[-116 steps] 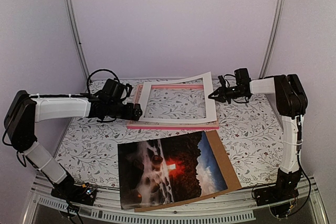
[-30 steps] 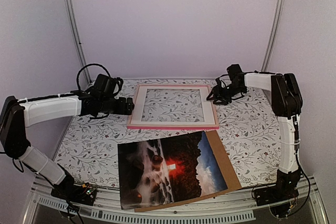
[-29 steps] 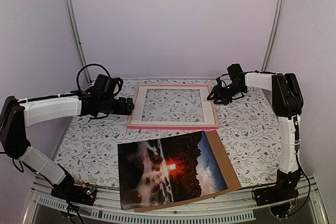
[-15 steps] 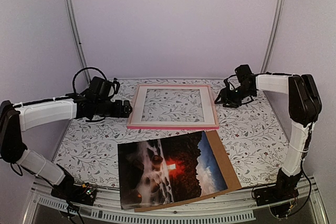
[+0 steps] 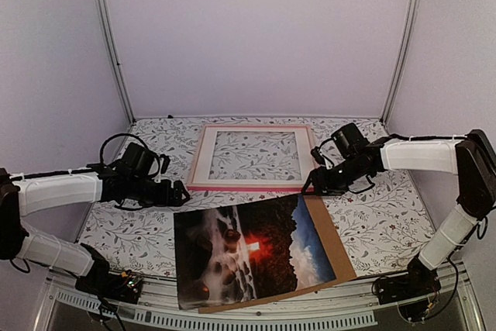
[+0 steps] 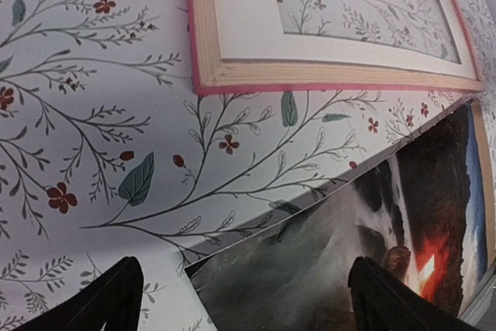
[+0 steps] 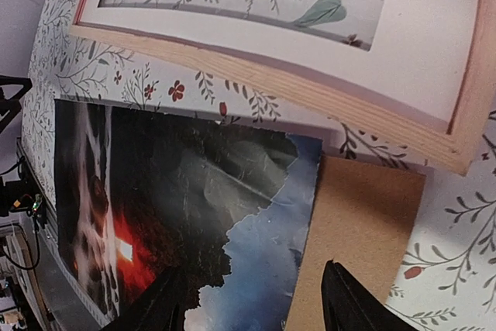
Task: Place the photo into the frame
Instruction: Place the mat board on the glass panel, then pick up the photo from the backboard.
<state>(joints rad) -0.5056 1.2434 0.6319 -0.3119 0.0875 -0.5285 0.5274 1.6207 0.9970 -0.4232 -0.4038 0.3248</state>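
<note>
- Found photo (image 5: 252, 249) flat on brown backing board (image 5: 333, 242) at near edge of worktop (image 5: 372, 211), apart from frame (image 5: 256, 187).
- Found white mat (image 5: 203, 156) seated in frame, far centre.
- Noted left gripper (image 5: 180, 194) and right gripper (image 5: 310, 185) both spread, empty, beside photo's far corners.
- Judged remaining: lifting photo, laying it into frame.

The photo (image 7: 194, 191) is glossy paper, faintly creased. The frame (image 6: 333, 75) shows a bare pale wood face above pink sides. The mat (image 6: 240, 29) is matt white card; the backing board (image 7: 360, 222), matt brown fibreboard.
</note>
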